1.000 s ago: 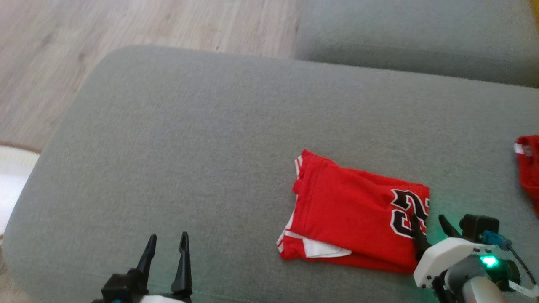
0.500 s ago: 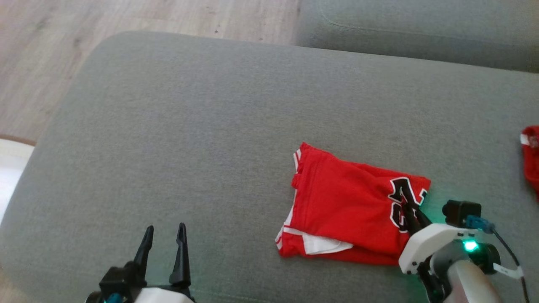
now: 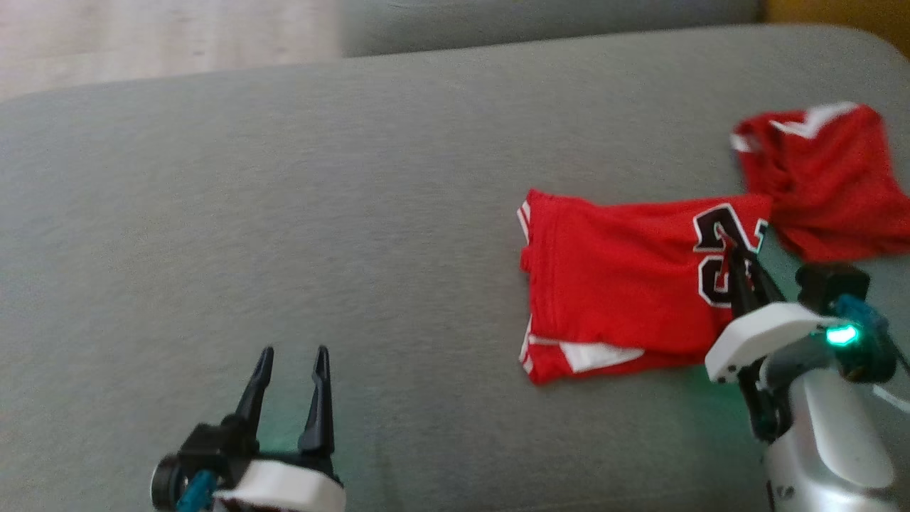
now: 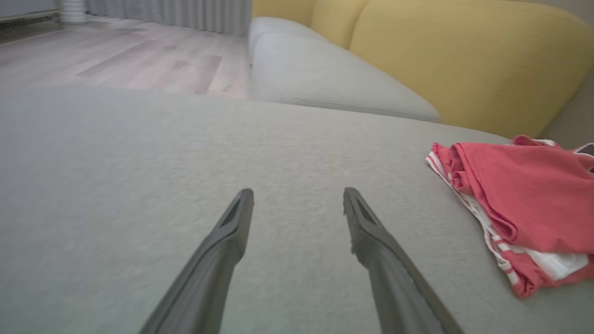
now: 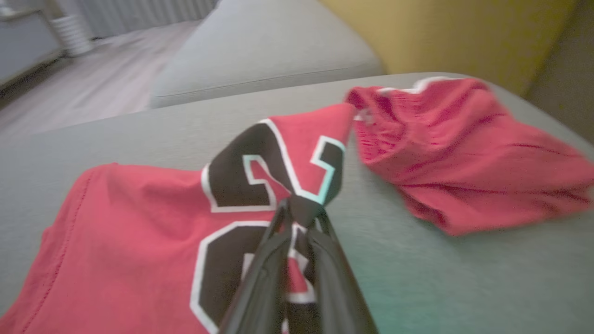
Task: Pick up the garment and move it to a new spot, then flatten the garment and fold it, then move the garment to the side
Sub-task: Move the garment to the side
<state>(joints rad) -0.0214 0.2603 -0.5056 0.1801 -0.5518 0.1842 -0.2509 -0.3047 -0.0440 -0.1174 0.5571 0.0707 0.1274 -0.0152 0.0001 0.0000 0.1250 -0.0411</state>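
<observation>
The garment is a folded red jersey with white trim and a black number, lying on the grey couch seat. My right gripper is shut on its right edge at the number, and the pinched fabric rises in a peak there. In the right wrist view, the gripper holds that fold of the garment. My left gripper hovers open over bare cushion at the lower left, well apart from the jersey. In the left wrist view, the gripper holds nothing and the garment lies to its right.
A second crumpled red garment lies just right of the jersey's far corner, also seen as a red heap. A yellow backrest rises behind the seat. Wooden floor lies beyond the cushion's far left edge.
My right gripper went from open to shut on the jersey's numbered edge and drew it toward the second red garment. The head camera has turned. The left gripper stays open.
</observation>
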